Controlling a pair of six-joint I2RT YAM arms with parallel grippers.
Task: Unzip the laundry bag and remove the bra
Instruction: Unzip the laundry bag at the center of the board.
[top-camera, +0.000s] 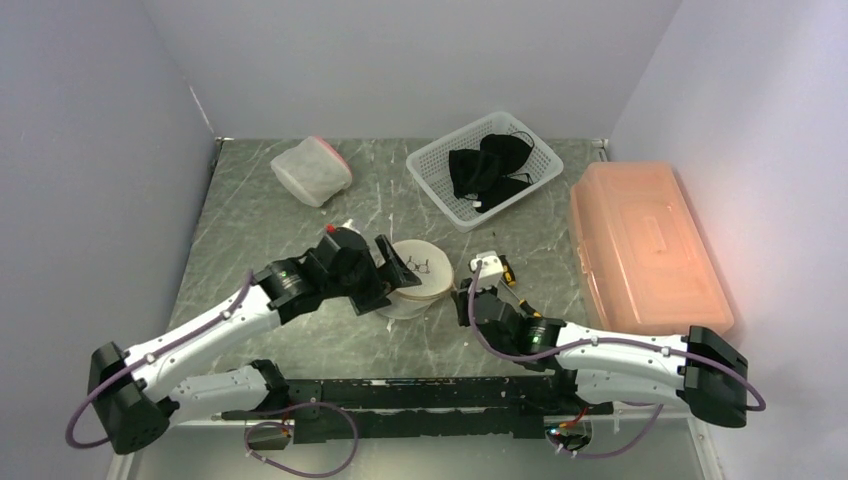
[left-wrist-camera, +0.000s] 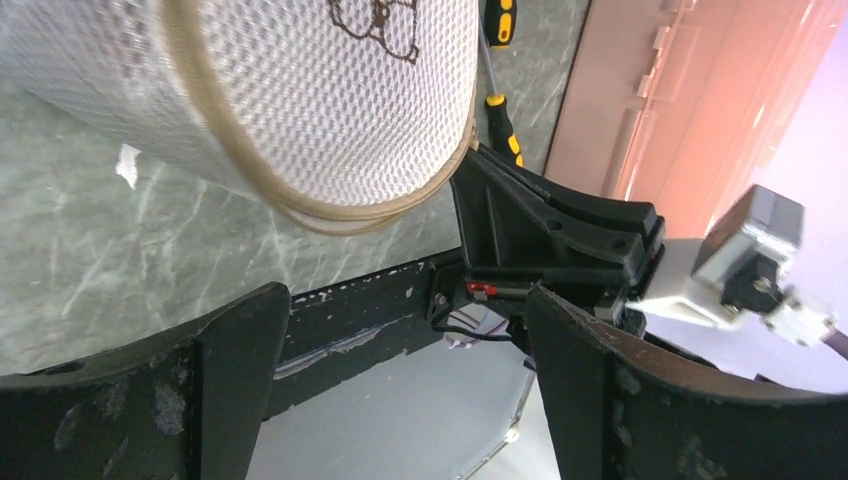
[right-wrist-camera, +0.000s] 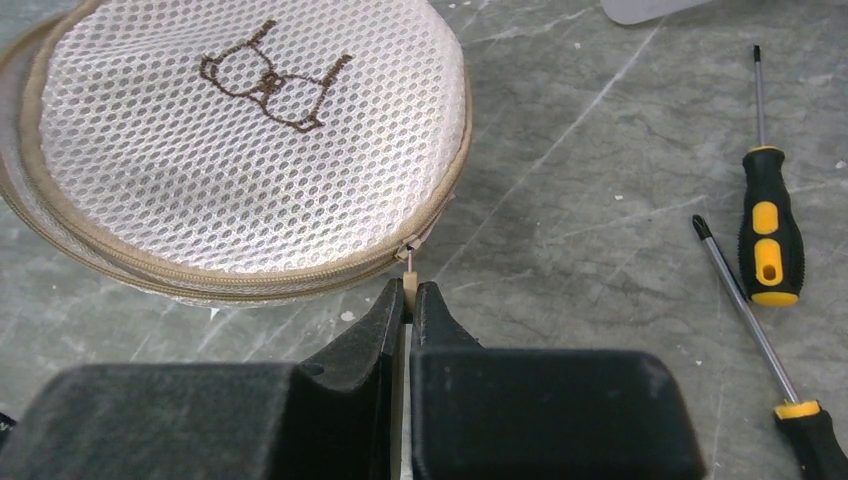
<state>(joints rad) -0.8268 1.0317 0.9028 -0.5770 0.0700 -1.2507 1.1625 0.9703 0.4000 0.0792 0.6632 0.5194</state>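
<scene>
Our right claw (right-wrist-camera: 407, 300) is pinched tight on the zip pull (right-wrist-camera: 408, 272) of the laundry bag (right-wrist-camera: 240, 140). We hold our left claw (left-wrist-camera: 400, 295) wide open beside it.

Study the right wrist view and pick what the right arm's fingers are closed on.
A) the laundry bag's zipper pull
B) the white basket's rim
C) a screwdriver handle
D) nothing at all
A: the fingers of the right gripper pinch the tan zipper pull at the edge of the round mesh laundry bag, while the two screwdrivers lie apart on the table.
</scene>
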